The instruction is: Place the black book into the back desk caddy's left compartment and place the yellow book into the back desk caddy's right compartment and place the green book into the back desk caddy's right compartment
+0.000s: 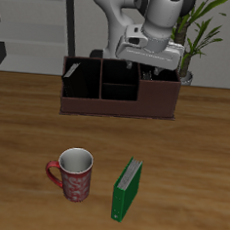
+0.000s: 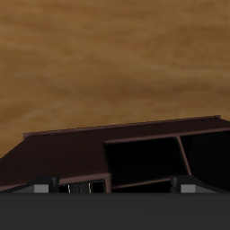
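Observation:
The dark brown desk caddy (image 1: pixel 118 107) stands at the back of the table. A black book (image 1: pixel 81 78) with a pale page edge stands upright in its end compartment, away from the gripper. The green book (image 1: pixel 128 189) stands on the table near the front edge. My gripper (image 1: pixel 154 73) hangs just above the caddy's other end; the jaws are wide apart and hold nothing. The wrist view shows the caddy (image 2: pixel 72 148) close below the gripper (image 2: pixel 115 187), with dark compartments. The top of the yellow book shows in the caddy's right compartment.
A red patterned mug (image 1: pixel 73 174) stands beside the green book near the front edge. A potted plant (image 1: pixel 198 36) stands behind the caddy, close to the arm. Bare wooden table lies between the caddy and the mug.

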